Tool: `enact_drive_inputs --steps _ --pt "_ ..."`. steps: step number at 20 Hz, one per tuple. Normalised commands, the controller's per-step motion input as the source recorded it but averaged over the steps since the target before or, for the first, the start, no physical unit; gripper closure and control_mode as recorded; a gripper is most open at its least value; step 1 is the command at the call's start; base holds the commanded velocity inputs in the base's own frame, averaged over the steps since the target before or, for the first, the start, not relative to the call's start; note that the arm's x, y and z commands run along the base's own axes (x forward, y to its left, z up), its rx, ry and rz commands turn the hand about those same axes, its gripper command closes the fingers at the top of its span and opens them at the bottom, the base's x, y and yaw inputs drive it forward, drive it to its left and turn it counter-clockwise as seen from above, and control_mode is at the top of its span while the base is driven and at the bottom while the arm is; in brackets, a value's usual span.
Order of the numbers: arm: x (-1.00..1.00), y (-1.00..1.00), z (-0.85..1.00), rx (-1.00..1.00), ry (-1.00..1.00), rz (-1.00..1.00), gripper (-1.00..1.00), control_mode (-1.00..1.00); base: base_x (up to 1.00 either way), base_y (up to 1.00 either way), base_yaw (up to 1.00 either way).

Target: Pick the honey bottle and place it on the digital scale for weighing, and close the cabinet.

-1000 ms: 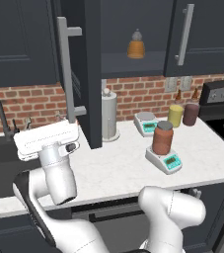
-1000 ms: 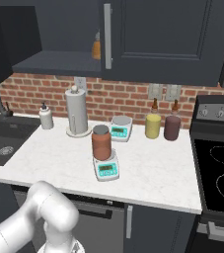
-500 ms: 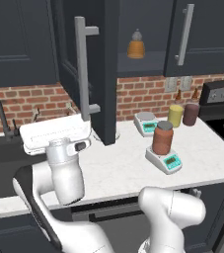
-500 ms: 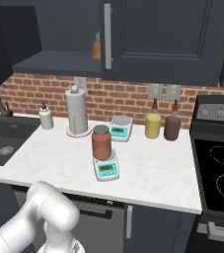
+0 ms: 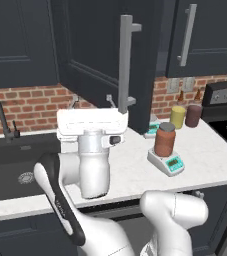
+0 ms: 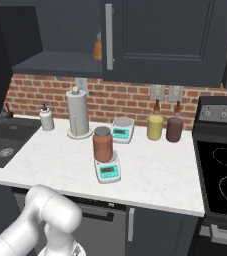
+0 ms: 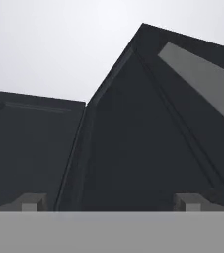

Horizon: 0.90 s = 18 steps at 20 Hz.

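Two steps make up the task, and one looks done. Nearest, the gripper (image 7: 111, 201) points up at the cabinet door (image 5: 112, 60), its fingers (image 7: 30, 201) spread wide and grasping nothing. Farther out on the table (image 6: 150, 172), the honey bottle (image 6: 103, 144) stands upright on the digital scale (image 6: 108, 169), so the weighing step appears complete. Beyond, the cabinet (image 6: 150, 35) is still ajar: its door swings out over the table, so closing it remains.
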Motion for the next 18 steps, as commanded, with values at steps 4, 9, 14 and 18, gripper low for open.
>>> enact_drive_inputs --steps 4,9,14,18 --pt "0.26 -1.00 0.03 0.19 0.02 -0.03 -1.00 -1.00 0.00 0.00 0.00" --pt "0.18 -1.00 0.20 0.19 0.01 -0.02 -1.00 -1.00 0.00 0.00 0.00" --pt "0.34 -1.00 0.11 0.17 0.00 -0.01 -1.00 -1.00 0.00 0.00 0.00" --pt "0.48 -0.90 -0.01 0.10 -0.02 0.00 -1.00 -1.00 0.00 0.00 0.00"
